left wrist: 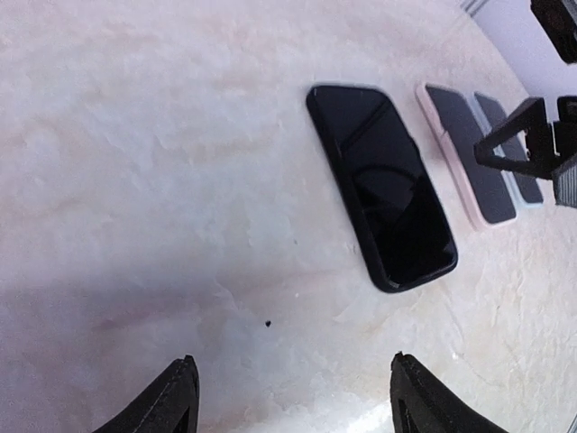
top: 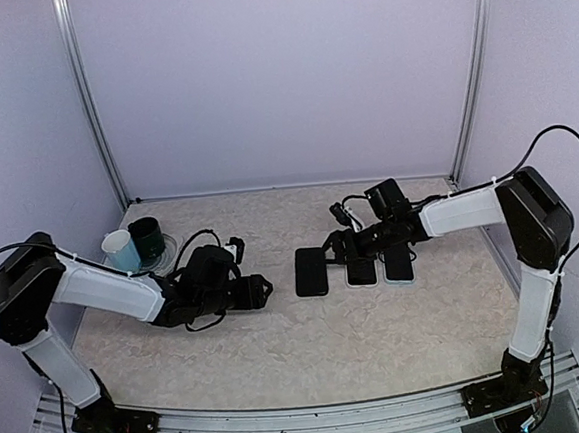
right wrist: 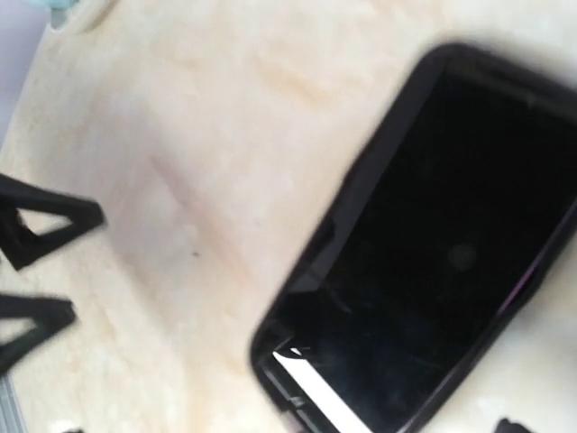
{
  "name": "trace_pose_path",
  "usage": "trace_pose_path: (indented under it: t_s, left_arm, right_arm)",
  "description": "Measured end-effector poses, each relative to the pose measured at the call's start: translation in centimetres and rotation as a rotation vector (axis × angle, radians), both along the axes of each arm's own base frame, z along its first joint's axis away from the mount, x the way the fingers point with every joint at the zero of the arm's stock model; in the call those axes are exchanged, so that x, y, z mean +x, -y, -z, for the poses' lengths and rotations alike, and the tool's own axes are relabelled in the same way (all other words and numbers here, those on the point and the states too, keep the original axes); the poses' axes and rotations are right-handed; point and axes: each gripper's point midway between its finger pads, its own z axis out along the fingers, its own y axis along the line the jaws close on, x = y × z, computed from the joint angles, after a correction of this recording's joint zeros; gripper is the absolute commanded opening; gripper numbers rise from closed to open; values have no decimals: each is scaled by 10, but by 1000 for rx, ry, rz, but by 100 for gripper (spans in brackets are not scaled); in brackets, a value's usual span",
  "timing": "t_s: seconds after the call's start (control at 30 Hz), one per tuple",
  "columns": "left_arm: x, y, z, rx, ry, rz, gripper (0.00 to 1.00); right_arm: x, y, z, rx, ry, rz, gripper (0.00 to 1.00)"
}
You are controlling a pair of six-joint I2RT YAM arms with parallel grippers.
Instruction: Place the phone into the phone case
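Observation:
A black phone case (top: 311,272) lies flat mid-table with the dark phone (right wrist: 451,244) inside its rim. A white sliver shows at the case's near corner (right wrist: 302,370). My right gripper (top: 347,247) hovers low over the case's right side. Its jaws stand wide apart, so only the fingertips (right wrist: 509,424) show at the bottom edge, and they hold nothing. My left gripper (left wrist: 293,397) is open just above the table, left of the case (left wrist: 383,185) and apart from it.
A pink-cased phone (top: 361,270) and a light blue-cased phone (top: 399,263) lie side by side right of the black case. A pale blue cup (top: 124,252) and a dark green cup (top: 148,240) stand at the back left.

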Motion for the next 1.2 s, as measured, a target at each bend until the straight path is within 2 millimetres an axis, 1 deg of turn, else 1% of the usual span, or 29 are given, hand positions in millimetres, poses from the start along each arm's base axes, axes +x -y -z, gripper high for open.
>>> trace_pose_path:
  t_s: [0.03, 0.13, 0.17, 0.2, 0.23, 0.27, 0.3, 0.33, 0.37, 0.4, 0.43, 0.47, 0.53, 0.57, 0.63, 0.67, 0.73, 0.8, 0.9, 1.03, 1.2]
  left_arm:
    - [2, -4, -10, 0, 31, -15, 75]
    - [13, -19, -54, -7, 158, -83, 76]
    - [16, -26, -69, -6, 199, -114, 76]
    - [19, -35, -82, -1, 236, -150, 77]
    - [22, -44, -93, 6, 265, -186, 79]
    - [26, -57, -104, 16, 295, -234, 79]
    - [29, -68, -111, 27, 315, -273, 80]
    - [33, -84, -119, 40, 336, -324, 80]
    - [35, -94, -121, 51, 343, -354, 80]
    - [38, -110, -121, 64, 347, -395, 80]
    - [41, -126, -118, 80, 346, -434, 81]
    - [43, -142, -114, 98, 339, -472, 82]
    - [46, -175, -103, 131, 320, -555, 85]
    - [46, -191, -97, 150, 310, -596, 87]
    - [42, -218, -86, 190, 294, -674, 90]
    - [40, -226, -83, 203, 294, -702, 93]
    - [35, -245, -80, 237, 303, -771, 94]
    - [33, -258, -80, 250, 309, -825, 95]
    - [33, -275, -83, 250, 325, -887, 95]
    - [32, -280, -90, 243, 358, -901, 97]
    - [29, -288, -108, 261, 415, -929, 98]
  right_arm:
    - [0, 2, -10, -7, 26, -2, 99]
    - [0, 13, -48, -14, 116, 6, 99]
    - [1, 20, -63, -9, 159, 19, 99]
    - [2, 31, -82, -2, 213, 43, 99]
    - [4, 45, -97, 1, 257, 73, 99]
    - [6, 64, -114, 7, 320, 119, 99]
    - [10, 87, -125, 0, 373, 178, 99]
    - [13, 113, -133, -14, 421, 249, 99]
    - [17, 141, -137, -40, 462, 328, 99]
    - [20, 170, -136, -74, 492, 417, 99]
    - [22, 193, -134, -107, 512, 492, 99]
    - [22, 220, -127, -148, 527, 584, 99]
    - [15, 257, -110, -221, 539, 716, 99]
    - [8, 275, -98, -261, 547, 783, 99]
    - [-6, 296, -79, -313, 562, 878, 99]
    - [-13, 307, -69, -336, 568, 931, 99]
    - [-25, 325, -55, -368, 566, 1032, 99]
    - [-31, 337, -50, -390, 574, 1101, 99]
    - [-32, 349, -54, -396, 596, 1180, 99]
    - [-30, 355, -66, -377, 634, 1231, 99]
    - [-29, 355, -72, -364, 652, 1236, 99]
